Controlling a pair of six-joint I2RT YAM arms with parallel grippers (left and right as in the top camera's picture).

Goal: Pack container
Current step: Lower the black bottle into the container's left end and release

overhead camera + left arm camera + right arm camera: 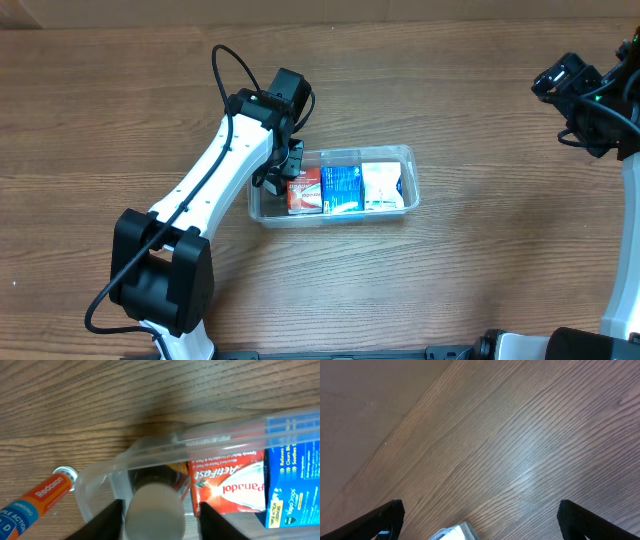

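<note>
Left wrist view: left fingers (105,522) straddle a white-capped bottle (152,512) at the container's (225,435) end, grip unclear. Best lowered straight beside the red box (227,482), clear of the wall. Container sits mid-frame on the table (100,100) overhead; right fingers (380,520) gape wide, empty.

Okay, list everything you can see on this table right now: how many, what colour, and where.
container: one, clear, table centre
Panadol ActiFast box: one, red, in the container beside the bottle
VapoDrops box: one, blue, middle of the container
packet: one, white, container's right end
bottle: one, dark with pale cap, container's left end
Redoxon tube: one, orange, on the table just outside the container
table: one, brown wood
left gripper: black, open, straddling the bottle
right gripper: black, open, empty, far right
</note>
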